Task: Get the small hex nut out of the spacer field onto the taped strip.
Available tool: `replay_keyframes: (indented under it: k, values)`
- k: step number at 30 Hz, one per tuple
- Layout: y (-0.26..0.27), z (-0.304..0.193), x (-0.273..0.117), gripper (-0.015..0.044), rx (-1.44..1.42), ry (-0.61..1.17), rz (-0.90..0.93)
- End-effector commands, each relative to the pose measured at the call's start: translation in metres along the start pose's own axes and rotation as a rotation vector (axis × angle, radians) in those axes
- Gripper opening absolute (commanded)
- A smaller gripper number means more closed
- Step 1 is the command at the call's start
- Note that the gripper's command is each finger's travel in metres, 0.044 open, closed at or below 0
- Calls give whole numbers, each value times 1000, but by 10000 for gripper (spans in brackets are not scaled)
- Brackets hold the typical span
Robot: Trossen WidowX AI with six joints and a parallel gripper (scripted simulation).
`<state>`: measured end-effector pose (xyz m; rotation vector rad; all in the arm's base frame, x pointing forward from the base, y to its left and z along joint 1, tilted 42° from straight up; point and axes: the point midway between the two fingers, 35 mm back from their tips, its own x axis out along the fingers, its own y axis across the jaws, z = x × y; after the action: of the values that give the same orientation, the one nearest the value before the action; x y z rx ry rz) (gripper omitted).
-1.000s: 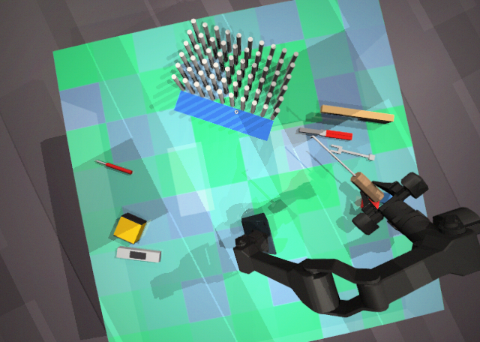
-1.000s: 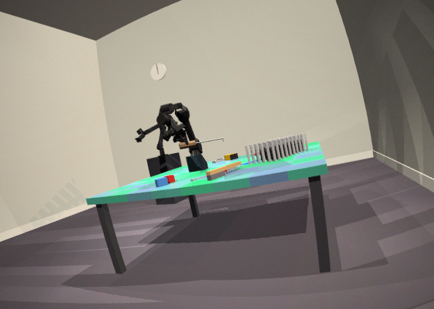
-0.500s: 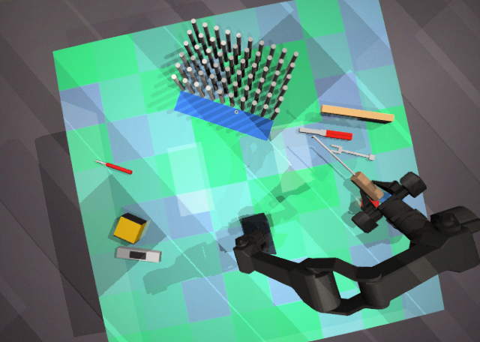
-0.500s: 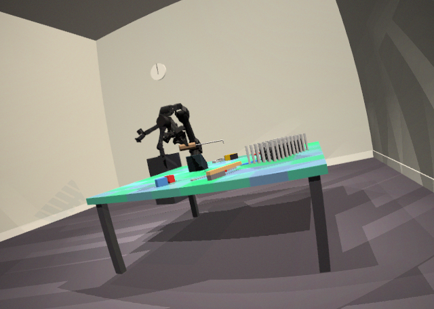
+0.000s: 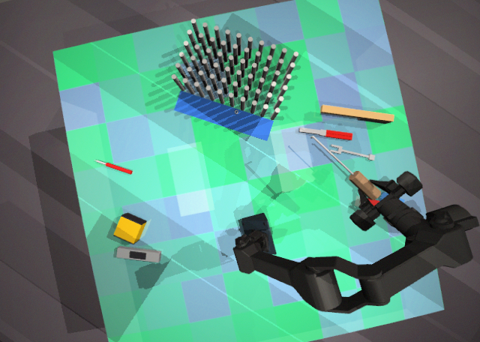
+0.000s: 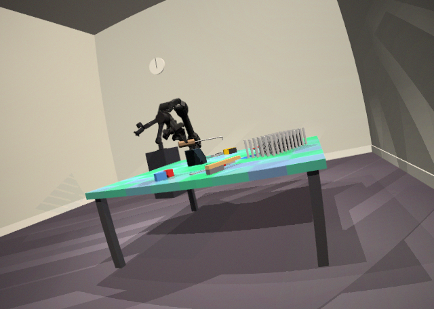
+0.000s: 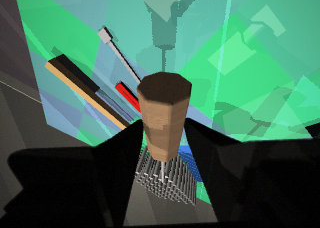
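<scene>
The small hex nut (image 5: 236, 112) lies on the blue taped strip (image 5: 261, 131) in front of the metal spacers (image 5: 238, 73) (image 7: 172, 185). The spacers appear upright in rows, as also in the exterior view. My gripper (image 5: 368, 191) (image 7: 163, 122) is shut on the wooden handle of a hook tool (image 5: 358, 179) (image 6: 186, 143) (image 7: 164, 133). The tool is held in the air, right of and in front of the field. Its thin metal shaft points toward the spacers and ends in a small bent tip (image 6: 222, 137), outside the field and apart from the nut.
A wooden bar (image 5: 357, 113) (image 7: 75, 85), a red-handled tool (image 5: 338, 134) and a grey fork (image 5: 355, 152) lie right of the strip. Red (image 6: 169, 173) and blue (image 6: 160, 175) blocks lie near the gripper. A red screwdriver (image 5: 118, 168), yellow block (image 5: 130, 229) and grey bar (image 5: 123, 253) lie left.
</scene>
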<state>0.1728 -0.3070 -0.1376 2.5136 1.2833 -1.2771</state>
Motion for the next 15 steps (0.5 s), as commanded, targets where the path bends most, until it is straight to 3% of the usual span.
replay_keyframes:
  k: [1, 15]
  values:
    - [-2, 1, 6, 0, 8, 11, 0]
    - [-4, 7, 17, 0, 8, 11, 0]
